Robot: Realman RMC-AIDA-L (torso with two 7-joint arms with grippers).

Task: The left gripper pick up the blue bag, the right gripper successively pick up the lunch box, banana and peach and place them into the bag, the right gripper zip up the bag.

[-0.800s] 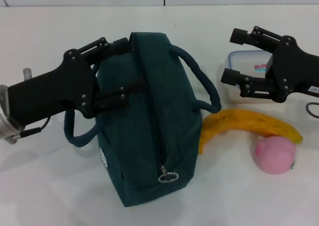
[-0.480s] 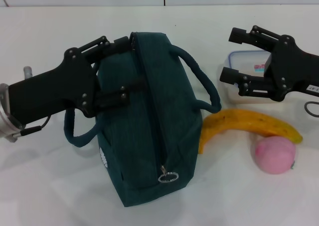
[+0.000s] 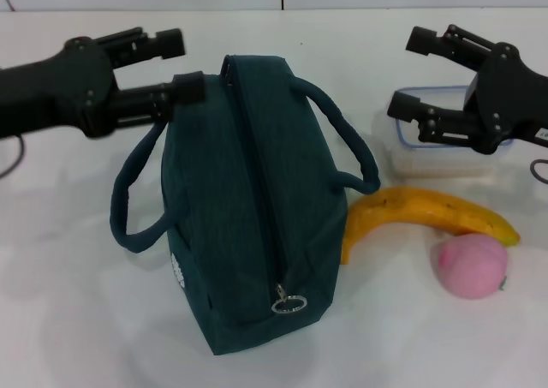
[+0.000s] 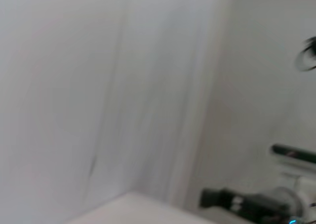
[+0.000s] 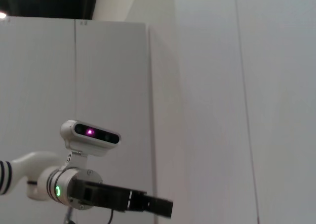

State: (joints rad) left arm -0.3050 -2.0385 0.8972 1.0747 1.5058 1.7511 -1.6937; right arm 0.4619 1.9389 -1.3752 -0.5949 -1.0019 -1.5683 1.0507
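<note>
Teal fabric bag [image 3: 257, 208] lies on the white tabletop [image 3: 68, 319], zipped shut, its near handle drooping below the left gripper [image 3: 175, 62]. That gripper's jaws are spread and grasp nothing. Right gripper [image 3: 413, 73] hovers over the lunch box [image 3: 402, 152], jaws released. Banana [image 3: 428, 212] and peach [image 3: 471, 266] rest just beside the bag. Judgement: first step, bag pickup, is not achieved. Next move calls for the left jaws to close on a handle.
</note>
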